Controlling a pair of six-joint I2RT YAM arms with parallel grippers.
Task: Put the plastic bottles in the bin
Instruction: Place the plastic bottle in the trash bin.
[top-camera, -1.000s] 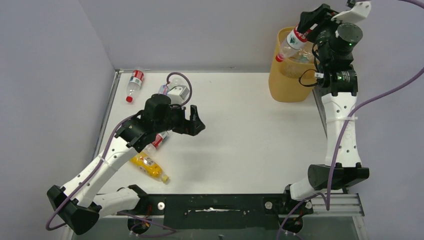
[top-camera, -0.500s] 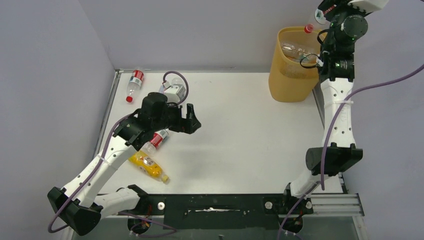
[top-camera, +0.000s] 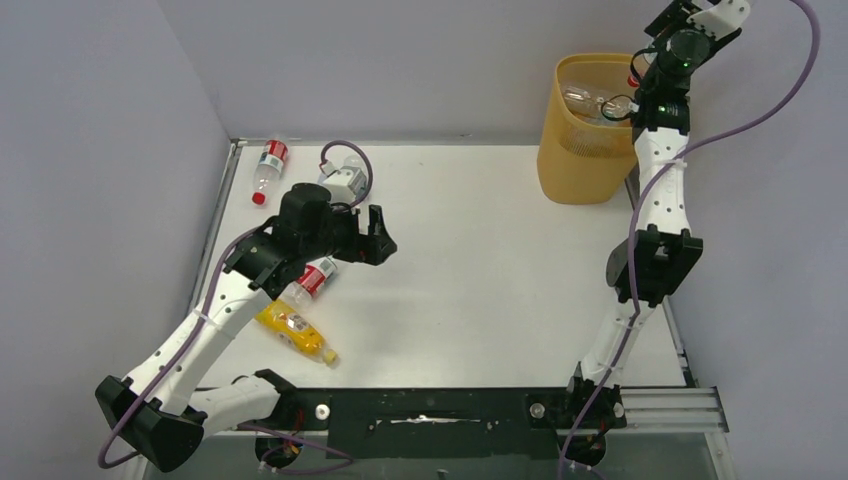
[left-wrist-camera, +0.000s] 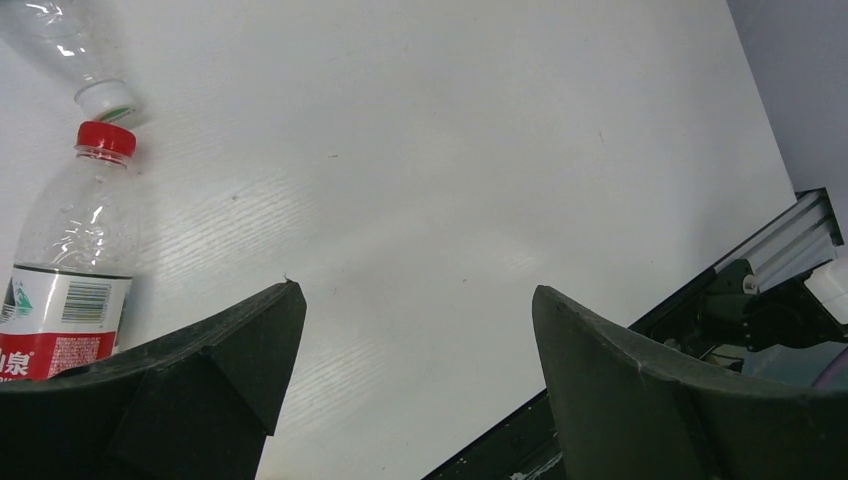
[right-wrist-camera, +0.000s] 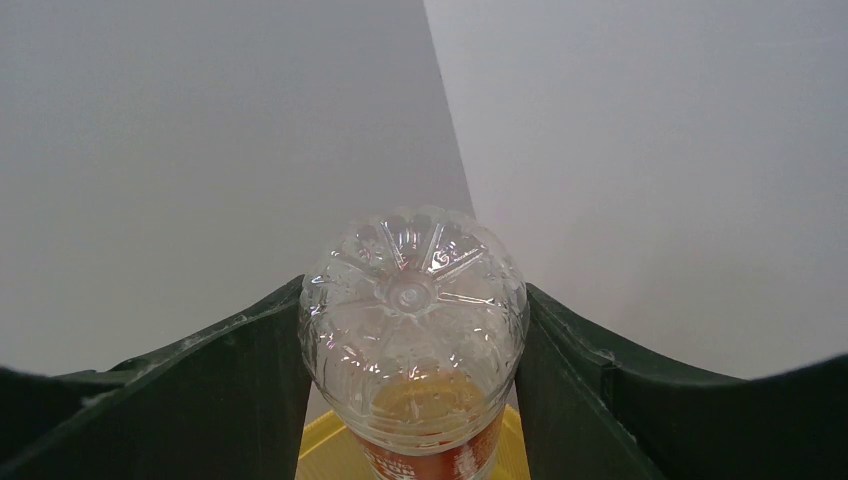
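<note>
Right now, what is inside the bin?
At least one clear bottle lies high inside the bin; its orange wall hides anything deeper.

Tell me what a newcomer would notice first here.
High at the far right corner, the right tool grips a clear bottle above the yellow-orange bin. On the left, the open left tool hovers over the table beside a red-labelled bottle and a yellow bottle.

White flat tabletop set in a pale grey walled corner.
A black strip lines its near edge, a silver rail at the right end.
</note>
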